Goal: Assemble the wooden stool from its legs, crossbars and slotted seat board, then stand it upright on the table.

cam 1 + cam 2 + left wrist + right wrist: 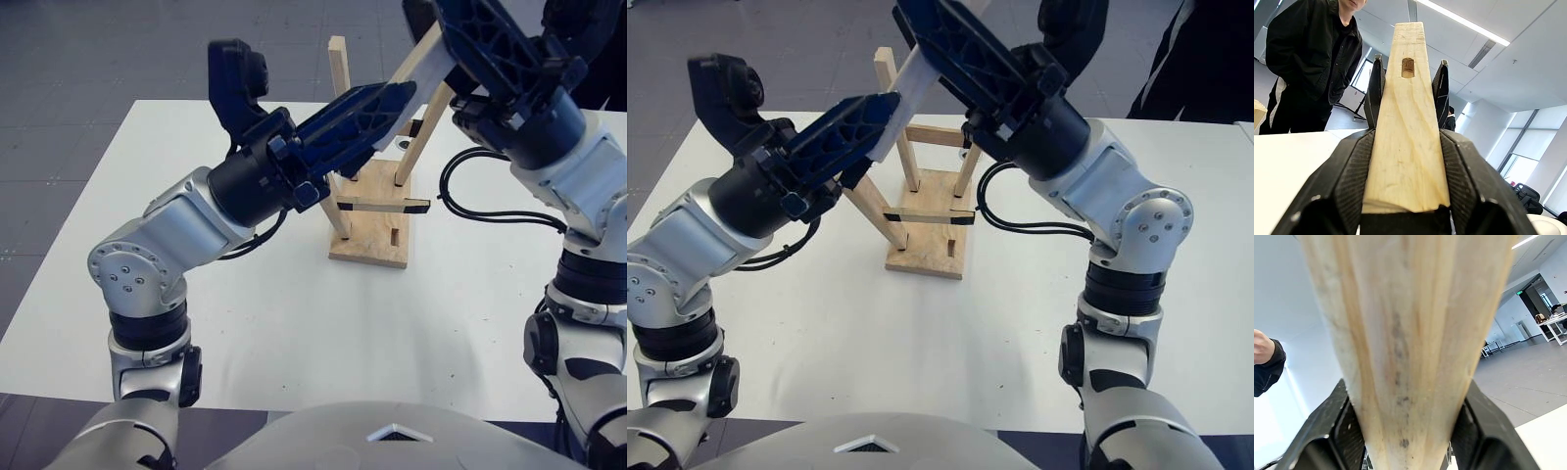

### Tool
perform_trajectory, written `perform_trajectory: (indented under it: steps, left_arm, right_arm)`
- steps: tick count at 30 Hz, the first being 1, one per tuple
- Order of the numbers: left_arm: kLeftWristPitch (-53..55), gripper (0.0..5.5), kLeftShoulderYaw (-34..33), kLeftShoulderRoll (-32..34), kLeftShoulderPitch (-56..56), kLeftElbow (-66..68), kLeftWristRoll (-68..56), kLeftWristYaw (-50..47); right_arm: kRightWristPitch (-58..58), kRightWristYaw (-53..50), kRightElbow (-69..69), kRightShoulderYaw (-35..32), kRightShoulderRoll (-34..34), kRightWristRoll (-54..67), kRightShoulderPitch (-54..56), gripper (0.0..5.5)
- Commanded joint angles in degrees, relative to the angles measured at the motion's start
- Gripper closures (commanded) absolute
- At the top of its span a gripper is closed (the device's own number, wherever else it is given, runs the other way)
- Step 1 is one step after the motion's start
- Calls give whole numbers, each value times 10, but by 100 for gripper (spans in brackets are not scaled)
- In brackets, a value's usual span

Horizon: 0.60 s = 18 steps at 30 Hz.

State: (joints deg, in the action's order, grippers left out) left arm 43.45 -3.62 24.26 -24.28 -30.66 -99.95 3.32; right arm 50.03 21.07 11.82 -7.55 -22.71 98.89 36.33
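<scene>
left wrist view, left gripper (1409,68) pinching leg (1408,147) between its jaws; right gripper (933,41) clamped on same leg (1405,357)

No legible text or labels.

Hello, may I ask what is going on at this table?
The robot is assembling a wooden stool upside down. The seat board lies flat on the table with legs sticking up. The left claw is shut on the front left leg, the right claw on the same leg. Crossbars link them.
</scene>
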Motion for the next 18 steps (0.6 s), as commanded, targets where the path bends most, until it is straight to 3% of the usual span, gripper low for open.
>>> perform_trajectory:
  steps: [1, 3, 4, 11, 13, 18]
  left_arm:
    - [-22, 345, -8, -7, -8, -2, 0, 3]
    - [-23, 345, -10, -7, -10, -6, 8, 9]
    - [-24, 309, -10, -7, -12, -9, 9, 10]
    - [-21, 202, -6, 8, -18, -17, -18, 29]
    - [-22, 165, -25, 27, -27, -7, -22, 32]
    - [-51, 164, -124, 102, -113, 56, -57, 23]
  right_arm:
    - [24, -3, 12, 16, -2, 3, 0, 342]
    - [18, -12, 11, 13, 3, 18, 5, 342]
    - [15, -16, 11, 12, 6, 24, 7, 343]
    - [8, -44, 6, 9, 17, 66, 7, 344]
    - [14, -40, 3, 6, 5, 57, 3, 344]
    - [50, -18, 3, -15, -61, 43, -30, 345]
